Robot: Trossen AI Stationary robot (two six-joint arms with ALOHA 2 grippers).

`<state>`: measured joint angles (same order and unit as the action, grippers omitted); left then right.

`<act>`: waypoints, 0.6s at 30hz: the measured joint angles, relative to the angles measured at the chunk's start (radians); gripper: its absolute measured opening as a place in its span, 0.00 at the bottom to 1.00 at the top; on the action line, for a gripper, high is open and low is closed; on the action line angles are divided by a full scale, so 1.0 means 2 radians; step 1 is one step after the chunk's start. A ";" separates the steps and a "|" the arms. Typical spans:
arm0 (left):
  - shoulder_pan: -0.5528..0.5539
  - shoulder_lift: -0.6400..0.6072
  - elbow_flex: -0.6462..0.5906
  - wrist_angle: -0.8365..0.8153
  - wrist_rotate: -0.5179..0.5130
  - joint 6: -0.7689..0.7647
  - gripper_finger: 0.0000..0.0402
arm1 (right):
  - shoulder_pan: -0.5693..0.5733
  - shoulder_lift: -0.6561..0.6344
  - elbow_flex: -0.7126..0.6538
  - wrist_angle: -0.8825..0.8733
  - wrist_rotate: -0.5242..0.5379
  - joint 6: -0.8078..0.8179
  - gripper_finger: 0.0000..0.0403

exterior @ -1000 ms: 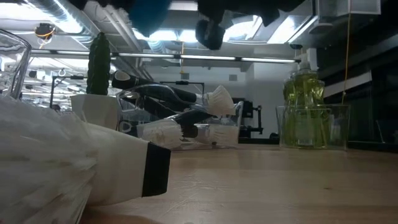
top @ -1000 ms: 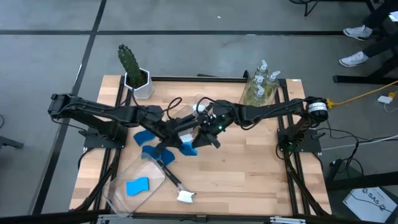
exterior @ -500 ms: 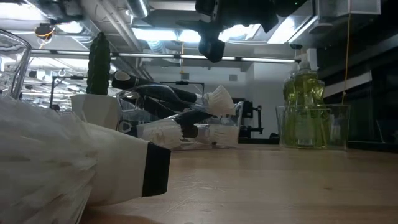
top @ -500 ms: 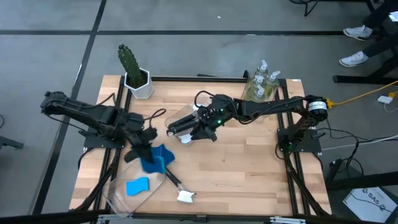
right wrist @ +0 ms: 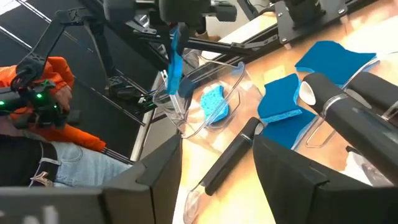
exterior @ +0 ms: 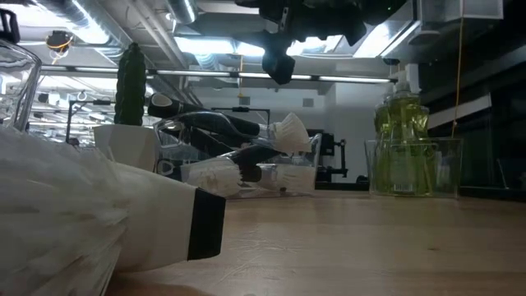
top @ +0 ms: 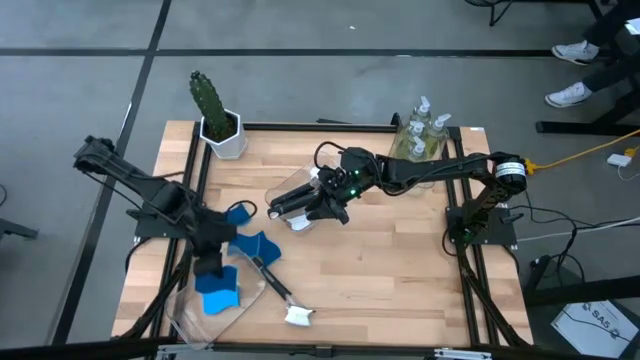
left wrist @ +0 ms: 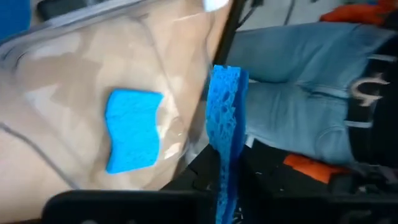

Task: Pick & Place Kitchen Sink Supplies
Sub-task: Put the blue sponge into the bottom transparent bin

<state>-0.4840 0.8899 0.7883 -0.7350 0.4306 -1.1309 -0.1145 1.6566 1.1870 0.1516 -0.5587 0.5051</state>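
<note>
My left gripper [top: 210, 268] hangs over the clear bin [top: 178, 305] at the table's near-left corner, shut on a flat blue sponge [right wrist: 176, 59]. A second blue sponge [left wrist: 132, 138] lies flat inside that bin. Three more sponges [top: 255, 245] lie on the table beside it. A black-handled brush [top: 275, 285] lies on the table with its white head [top: 298, 315] toward the near edge. My right gripper [right wrist: 217, 146] is open above the mid-table bin of brushes [top: 295, 195], touching nothing. My left gripper pinches the blue sponge by its upper edge [right wrist: 176, 38] between both fingers, coming from above and pointing down. The sponge hangs on edge below the fingers, lifted clear. Its lower end [left wrist: 227, 74] is above the bin's open top.
Soap pump bottles [top: 420, 135] stand in a clear bin at the far right. A potted cactus [top: 210, 100] stands at the far-left corner. In the low view the brush's white head [exterior: 82, 222] fills the foreground. A person in jeans [left wrist: 298, 106] is beyond the near-left edge.
My left gripper carried the blue sponge from the middle of the table toward the near-left corner and now holds it over the bin there. My right gripper drew back a little toward the far edge and stays open over the brush bin.
</note>
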 joint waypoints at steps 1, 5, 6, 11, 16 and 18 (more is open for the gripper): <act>0.000 0.004 0.000 -0.005 0.001 0.001 0.10 | 0.000 0.000 0.000 0.000 0.000 -0.002 0.49; 0.000 0.016 0.000 -0.006 0.003 0.012 0.15 | 0.000 0.000 0.000 0.000 0.003 -0.009 0.49; 0.000 0.018 0.000 -0.007 0.003 0.014 0.17 | 0.000 0.000 0.000 0.000 0.007 -0.009 0.49; 0.001 0.023 0.000 -0.039 0.003 0.027 0.26 | -0.004 0.000 0.000 -0.001 0.009 -0.010 0.49; 0.001 0.021 0.000 -0.058 0.003 0.067 0.32 | -0.005 0.000 -0.001 -0.002 0.009 -0.009 0.49; 0.001 0.020 0.000 -0.062 0.003 0.080 0.32 | -0.005 0.000 -0.001 -0.003 0.009 -0.009 0.49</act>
<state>-0.4828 0.9294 0.7883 -0.8588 0.4362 -0.9704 -0.1246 1.6562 1.1858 0.1456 -0.5408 0.4877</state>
